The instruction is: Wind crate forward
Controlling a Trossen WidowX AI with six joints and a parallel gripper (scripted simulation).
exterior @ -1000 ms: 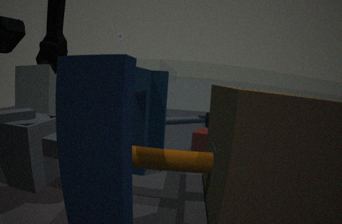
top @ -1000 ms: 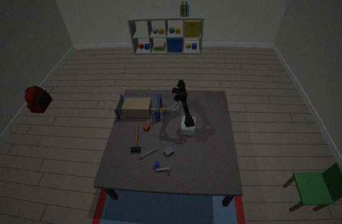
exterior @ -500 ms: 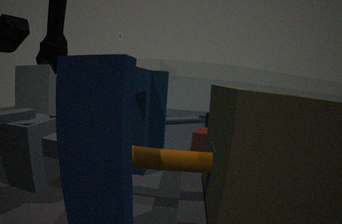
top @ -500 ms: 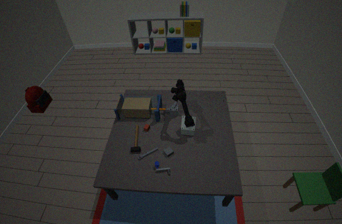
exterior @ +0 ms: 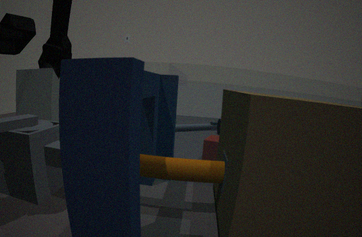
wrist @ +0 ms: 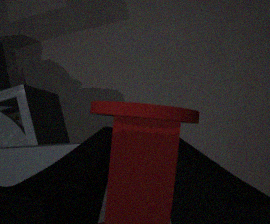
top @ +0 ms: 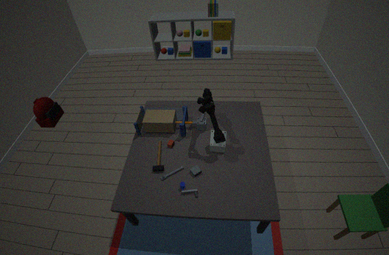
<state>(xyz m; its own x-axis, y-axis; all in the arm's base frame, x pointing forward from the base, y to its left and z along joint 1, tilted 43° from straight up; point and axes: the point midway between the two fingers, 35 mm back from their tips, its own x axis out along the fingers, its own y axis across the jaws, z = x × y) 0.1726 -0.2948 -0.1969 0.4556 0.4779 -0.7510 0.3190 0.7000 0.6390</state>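
The tan crate (top: 159,120) (exterior: 305,160) sits flat in the cubby, whose clear panels show faintly in the exterior view. A gap separates its front from the blue frame (top: 184,120) (exterior: 100,144). The orange strap (top: 179,122) (exterior: 193,170) spans that gap toward the grey winch (top: 201,126) (exterior: 43,160) (wrist: 30,115). The winch handle's grey arm (exterior: 16,122) (wrist: 31,162) lies across the winch top. My gripper (wrist: 136,139) is shut on the handle's red knob (wrist: 142,175), beside the winch. The key's seat is hidden in the wrist view.
On the bench (top: 238,186) lie an orange-red block (top: 171,144) (exterior: 210,148), a hammer (top: 159,155), a wrench (top: 173,173), a grey block (top: 195,170), a blue piece (top: 182,185) and an angled grey tool (top: 190,191). The arm's pale base (top: 218,148) stands right of the winch.
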